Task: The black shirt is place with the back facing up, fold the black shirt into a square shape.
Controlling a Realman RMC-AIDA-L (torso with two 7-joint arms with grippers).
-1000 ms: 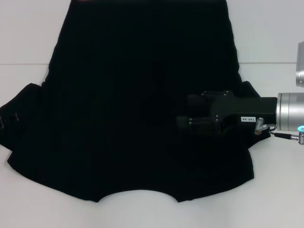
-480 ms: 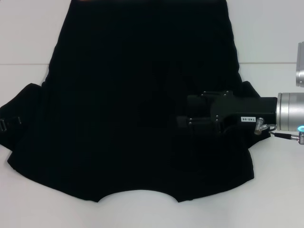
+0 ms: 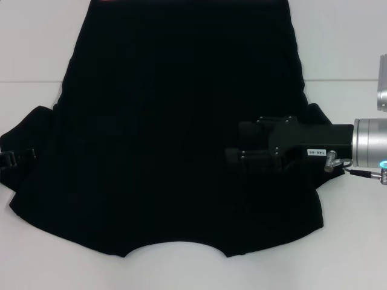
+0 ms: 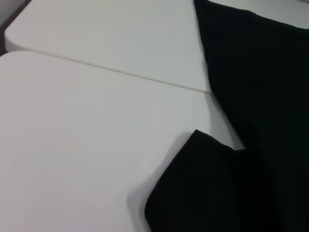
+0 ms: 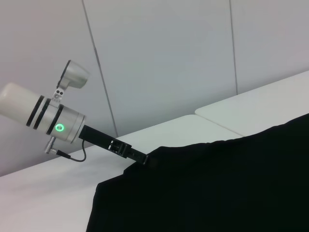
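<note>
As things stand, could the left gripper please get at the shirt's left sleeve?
Probably yes. The left gripper already sits at the outer edge of the left sleeve of the black shirt, with only bare white table beside it. Whether its fingers are open is unclear.

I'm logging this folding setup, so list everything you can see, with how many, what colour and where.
black shirt: one, black, spread flat over the middle of the table, sleeves out to both sides, curved edge nearest the robot.
table: one, white, under the shirt, with a seam running across it.
wall: pale grey panels, behind the table in the right wrist view.
left end effector: one, black, at the tip of the shirt's left sleeve; its silver arm shows in the right wrist view.
right end effector: one, black on a silver arm, reaching in from the right, over the shirt's right side.
</note>
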